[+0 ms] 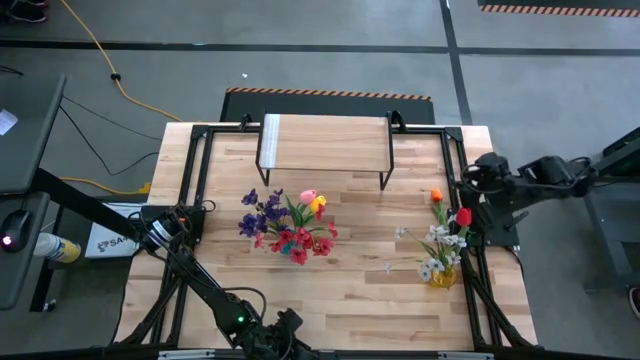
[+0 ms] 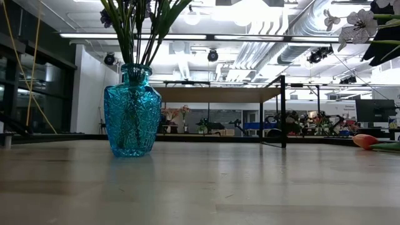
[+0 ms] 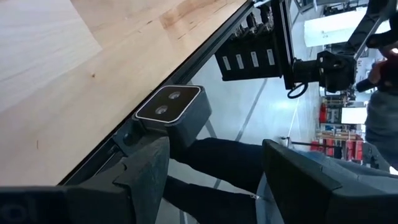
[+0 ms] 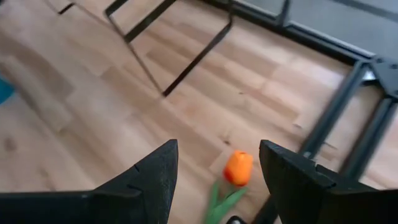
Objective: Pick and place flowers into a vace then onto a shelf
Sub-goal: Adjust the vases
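Shelf (image 1: 325, 140) sits at upper centre of the high view, light board on black legs, nothing on it. Blue glass vase (image 2: 132, 111) stands left of centre in the low view with green stems in it; from above its bouquet (image 1: 288, 225) of purple, red, pink and yellow flowers shows at frame centre, below the shelf. A second bunch of flowers (image 1: 443, 240), white and red, stands in a yellow vase, a loose orange one by it, at right of the table near the edge. Right gripper (image 4: 217, 180) hangs open and empty over the orange tulip (image 4: 238, 167). Left gripper (image 3: 214, 174) is open, empty, off the bottom-centre table edge by a small camera box (image 3: 171, 106).
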### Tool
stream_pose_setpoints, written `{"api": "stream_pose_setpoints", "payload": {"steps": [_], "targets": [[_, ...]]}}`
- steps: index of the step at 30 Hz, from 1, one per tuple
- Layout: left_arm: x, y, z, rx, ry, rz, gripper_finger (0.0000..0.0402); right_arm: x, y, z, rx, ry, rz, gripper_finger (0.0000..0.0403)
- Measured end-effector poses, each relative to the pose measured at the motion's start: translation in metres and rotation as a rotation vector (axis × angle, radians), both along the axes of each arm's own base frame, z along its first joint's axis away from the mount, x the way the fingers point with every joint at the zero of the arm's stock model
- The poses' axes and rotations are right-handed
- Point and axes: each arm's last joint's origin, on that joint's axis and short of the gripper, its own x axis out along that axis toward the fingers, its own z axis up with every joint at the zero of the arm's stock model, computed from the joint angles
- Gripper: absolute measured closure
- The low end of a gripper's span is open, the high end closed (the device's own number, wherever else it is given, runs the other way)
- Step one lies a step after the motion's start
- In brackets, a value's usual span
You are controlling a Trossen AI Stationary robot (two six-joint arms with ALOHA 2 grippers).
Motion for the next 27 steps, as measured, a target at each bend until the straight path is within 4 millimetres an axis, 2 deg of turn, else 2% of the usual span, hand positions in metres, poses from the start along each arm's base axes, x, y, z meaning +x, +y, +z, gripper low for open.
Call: {"api": "stream_pose_setpoints", "payload": {"steps": [6, 15, 27], "targets": [[0.006, 0.005, 0.002, -0.03, -0.021, 0.071, 0.0114, -0.001, -0.001, 0.0, -0.039, 0.036, -0.047, 0.0187], [0.024, 0.019, 0.006, -0.047, -0.062, 0.082, 0.0114, -0.003, -0.003, 0.0, -0.079, 0.052, -0.096, 0.0187], [0.025, 0.018, 0.009, -0.08, -0.087, 0.116, 0.0114, -0.006, -0.005, 0.006, -0.147, 0.038, -0.184, 0.0187]]}}
